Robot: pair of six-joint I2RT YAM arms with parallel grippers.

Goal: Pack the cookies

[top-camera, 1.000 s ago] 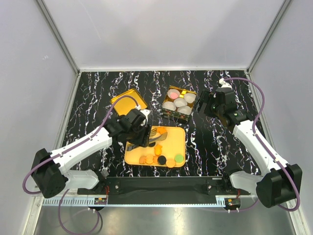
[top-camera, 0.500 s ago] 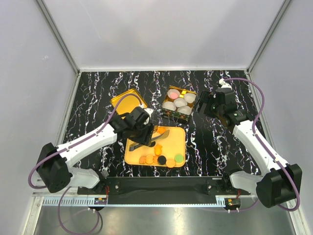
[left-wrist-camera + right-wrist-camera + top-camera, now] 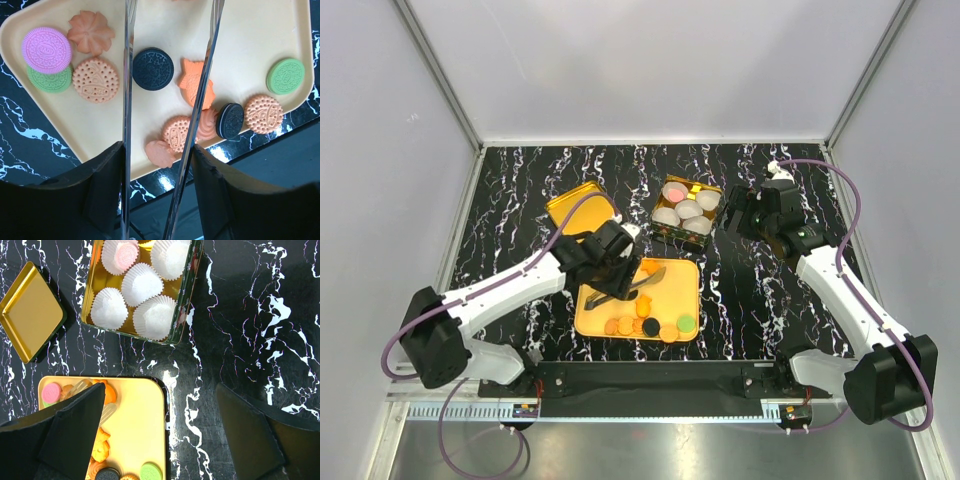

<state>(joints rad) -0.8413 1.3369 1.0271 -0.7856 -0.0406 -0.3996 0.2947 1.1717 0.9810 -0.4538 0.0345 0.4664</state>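
The cookies [image 3: 655, 326] lie along the near edge, in the middle and at the left end of the yellow-orange tray [image 3: 682, 280]. The left wrist view shows two black ones [image 3: 153, 68], a pink one [image 3: 46, 49], two green ones [image 3: 285, 76] and several orange ones [image 3: 95, 80]. My left gripper [image 3: 610, 262] holds metal tongs [image 3: 126, 100], whose two open blades hang over the tray on either side of a black cookie. My right gripper [image 3: 745, 212] is open and empty, above the table right of the tin [image 3: 672, 236]. One pink cookie [image 3: 126, 255] sits in a paper cup in the tin.
The open tin [image 3: 186, 305] holds several white paper cups [image 3: 142, 284]. Its gold lid [image 3: 582, 207] lies left of it, just beyond my left arm. Grey walls close in the black marbled table [image 3: 750, 300] on three sides.
My left gripper has shifted slightly right and away with the tongs, still over the tray. The right arm has not moved.
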